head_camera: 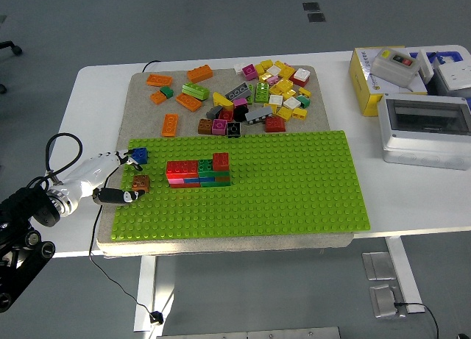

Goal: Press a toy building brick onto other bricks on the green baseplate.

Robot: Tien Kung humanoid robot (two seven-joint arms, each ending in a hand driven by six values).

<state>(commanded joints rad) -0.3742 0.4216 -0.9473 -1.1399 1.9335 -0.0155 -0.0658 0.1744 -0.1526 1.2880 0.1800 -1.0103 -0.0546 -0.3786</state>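
The green baseplate [294, 184] lies on a grey mat on the white table. A low stack of bricks [199, 171], red on top with blue, green and pink layers below, stands on its left part. A blue brick [137, 155] sits at the plate's far left corner and a brown brick [140, 182] sits on its left edge. My left hand [121, 179] is at the plate's left edge, fingers spread, with one fingertip by the blue brick and the thumb beside the brown brick. It grasps nothing.
Loose bricks lie on the mat behind the plate: orange and green ones [180, 89] at the left, a mixed yellow, white and pink pile [268, 93] at the right. A yellow box [383, 78] and a grey enclosure [425, 129] stand at the table's right.
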